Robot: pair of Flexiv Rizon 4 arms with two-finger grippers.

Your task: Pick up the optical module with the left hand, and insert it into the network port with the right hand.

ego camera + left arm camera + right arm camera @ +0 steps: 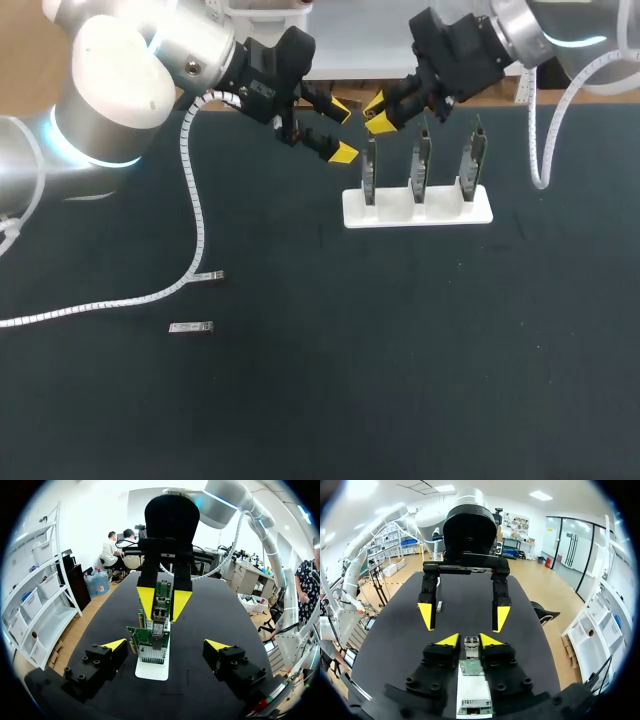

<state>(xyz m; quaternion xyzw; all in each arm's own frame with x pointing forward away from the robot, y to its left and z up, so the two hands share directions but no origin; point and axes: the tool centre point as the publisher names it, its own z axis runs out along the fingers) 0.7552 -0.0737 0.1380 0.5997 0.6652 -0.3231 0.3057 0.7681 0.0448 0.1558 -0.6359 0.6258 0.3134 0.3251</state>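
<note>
Yellow tips of my left gripper (341, 128) stand wide apart, empty. My right gripper (377, 113) is narrow and flanks the network port (471, 642), with no clear grip on it. The metal optical module (190, 327) lies flat left of the table's (400, 380) middle. It is probably light, stiff and slick, so I'd pinch its long sides.

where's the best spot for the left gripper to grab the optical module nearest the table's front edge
Across its narrow width, mid-length, coming straight down from above. The optical module lies flat on the table as a slim bar, long axis left to right in the head view, so only its two long edges give opposed faces to pinch.
</note>
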